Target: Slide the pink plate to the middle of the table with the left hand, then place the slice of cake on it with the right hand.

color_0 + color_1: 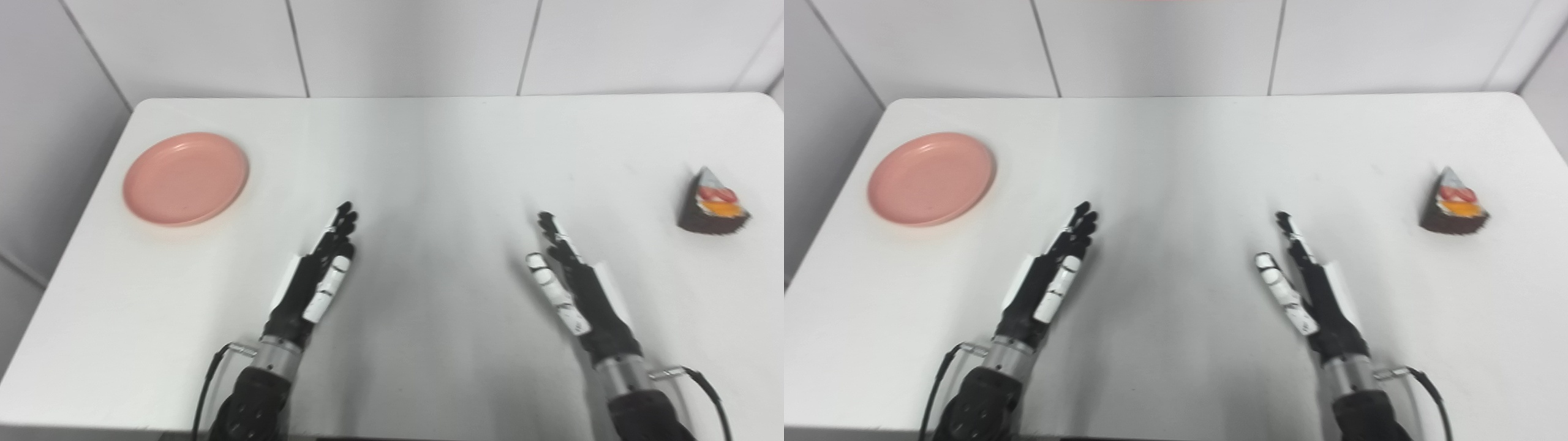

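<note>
Left hand: the black and white left hand (318, 275) rests low over the flat white table (429, 153), fingers straight and stretched out, holding nothing.
Right hand: the black and white right hand (569, 282) is the same, fingers out flat, nothing in it.
Plate: the round pink plastic plate (185, 178) is far off to the left of the left hand and a bit ahead of it, near the table's left edge. The hand is not touching it.
Cake: the dark chocolate slice of cake with red and orange fruit on top (712, 204) sits well off to the right of the right hand, also a bit ahead.
Done: nothing yet, I think. The plate is not in the middle.
Left to do: slide the plate in between the two hands, then lift the cake onto it.
</note>
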Controlling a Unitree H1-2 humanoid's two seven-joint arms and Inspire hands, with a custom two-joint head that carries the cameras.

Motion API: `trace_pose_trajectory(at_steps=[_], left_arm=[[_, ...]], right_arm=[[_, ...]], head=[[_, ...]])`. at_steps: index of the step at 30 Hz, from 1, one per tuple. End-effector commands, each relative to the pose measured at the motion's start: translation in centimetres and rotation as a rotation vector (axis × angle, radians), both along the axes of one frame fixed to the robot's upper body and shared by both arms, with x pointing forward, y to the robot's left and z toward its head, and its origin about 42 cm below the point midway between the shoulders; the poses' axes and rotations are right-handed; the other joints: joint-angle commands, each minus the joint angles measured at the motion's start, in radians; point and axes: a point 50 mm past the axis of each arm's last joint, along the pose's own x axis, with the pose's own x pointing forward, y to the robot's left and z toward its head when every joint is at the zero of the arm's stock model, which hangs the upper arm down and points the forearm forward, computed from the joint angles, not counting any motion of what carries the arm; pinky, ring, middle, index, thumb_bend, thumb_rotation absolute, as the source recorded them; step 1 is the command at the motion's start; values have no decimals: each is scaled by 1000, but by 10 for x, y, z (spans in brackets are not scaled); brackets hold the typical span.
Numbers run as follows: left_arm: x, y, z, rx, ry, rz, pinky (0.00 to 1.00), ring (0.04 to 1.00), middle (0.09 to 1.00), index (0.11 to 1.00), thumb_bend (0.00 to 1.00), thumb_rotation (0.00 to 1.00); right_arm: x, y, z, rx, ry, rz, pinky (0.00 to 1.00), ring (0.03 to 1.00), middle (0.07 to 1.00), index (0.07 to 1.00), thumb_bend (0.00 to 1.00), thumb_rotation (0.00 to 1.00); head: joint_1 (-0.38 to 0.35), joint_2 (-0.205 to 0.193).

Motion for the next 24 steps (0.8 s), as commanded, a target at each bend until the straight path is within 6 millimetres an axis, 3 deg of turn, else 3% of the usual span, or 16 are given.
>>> trace_pose_trajectory(at_steps=[1,4,7,12,18,24], left_arm=[[-6,-13,-18,-20,28,2,925,949,957,950,509,1000],[-6,-20,-24,-19,35,1,929,952,958,952,513,1000],[-7,-27,-30,-1,30,-2,933,957,960,957,477,1000],[-5,-38,-40,23,33,5,935,959,959,963,455,1000],[-2,-49,-49,8,37,12,935,959,959,962,448,1000],[0,-55,-53,7,32,13,929,954,955,961,441,1000]], right_arm=[[-3,-7,0,13,-42,16,952,966,962,962,384,1000],[-3,-13,-7,21,-47,19,956,968,962,960,385,1000],[-4,-20,-14,19,-60,23,952,966,962,957,403,1000],[-2,-28,-25,25,-65,29,960,972,968,960,411,1000],[0,-33,-32,52,-48,27,995,991,980,967,394,1000],[2,-36,-35,44,-32,18,1000,994,986,972,400,1000]], head=[[8,-4],[73,-65],[101,-90],[196,-169],[253,-222],[260,-244]])
